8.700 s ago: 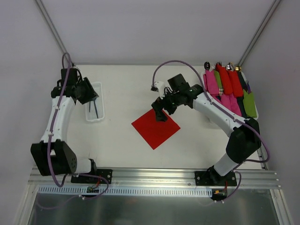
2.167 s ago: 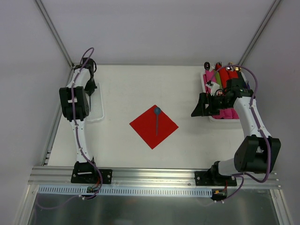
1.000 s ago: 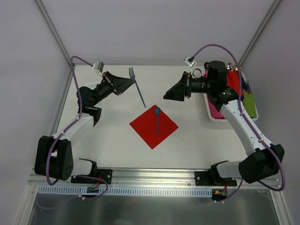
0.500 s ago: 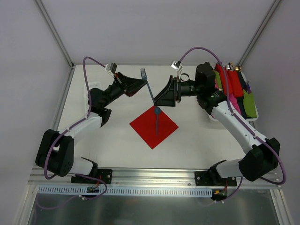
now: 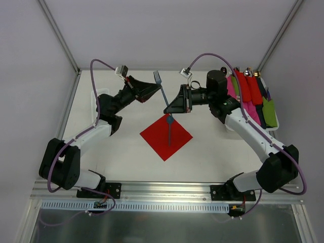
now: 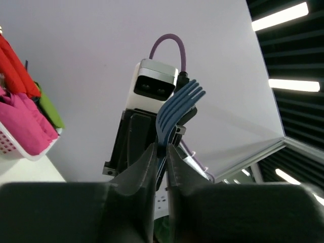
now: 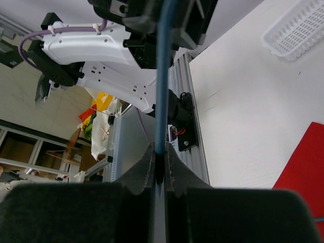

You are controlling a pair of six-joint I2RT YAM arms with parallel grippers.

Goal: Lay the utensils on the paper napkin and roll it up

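Top external, left jaws closed on blue fork [image 5: 161, 90] near tines, right jaws closed on its handle (tip hidden)

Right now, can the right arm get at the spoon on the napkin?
Probably not yet: the right hand is shut on the blue fork, which the left hand also grips. The spoon lies uncovered on the paper napkin, close by.

Right wrist view: the fork [image 7: 163, 76] runs off the top edge, so its tines are not seen. Its lower end is hidden between the right gripper [image 7: 159, 151] fingers. The paper napkin [image 7: 309, 167] and white basket [image 7: 298, 25] are cut by the right edge. Left wrist view: the fork's handle is hidden below the left gripper [image 6: 161, 148]. The rolled bundles [image 6: 20, 121] are cut by the left edge.
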